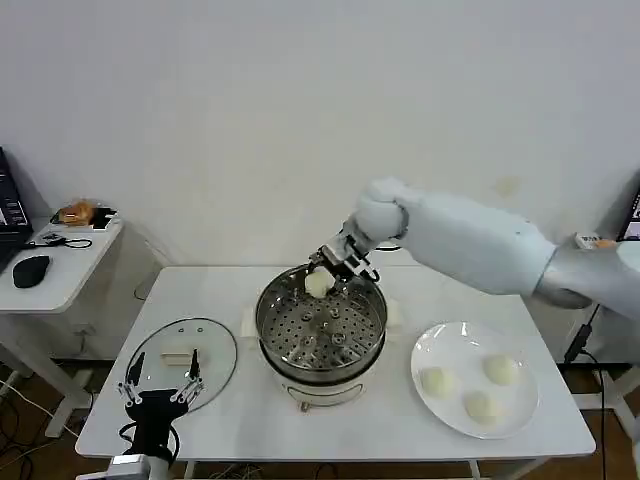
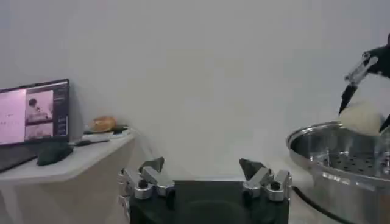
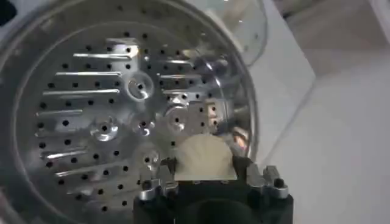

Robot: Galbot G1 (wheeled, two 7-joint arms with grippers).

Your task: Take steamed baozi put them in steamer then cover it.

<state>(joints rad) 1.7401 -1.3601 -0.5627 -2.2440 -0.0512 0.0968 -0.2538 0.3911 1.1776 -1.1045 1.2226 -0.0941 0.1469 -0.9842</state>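
Observation:
My right gripper (image 1: pixel 327 272) is shut on one cream-white baozi (image 1: pixel 318 284) and holds it just above the far rim of the steamer (image 1: pixel 322 322), over the perforated tray (image 3: pixel 116 115). The same baozi (image 3: pixel 204 159) sits between the jaws in the right wrist view and shows in the left wrist view (image 2: pixel 363 115) over the pot's rim (image 2: pixel 332 159). Three more baozi (image 1: pixel 483 407) lie on the white plate (image 1: pixel 435 345) at the right. The glass cover (image 1: pixel 185 350) lies flat on the table at the left. My left gripper (image 1: pixel 160 390) hangs open near the cover's front edge.
A side desk (image 1: pixel 55 270) at the far left carries a mouse, a laptop and an orange thing (image 1: pixel 75 212). The white table's front edge (image 1: pixel 330 455) lies close below the plate and the cover. A wall stands close behind the table.

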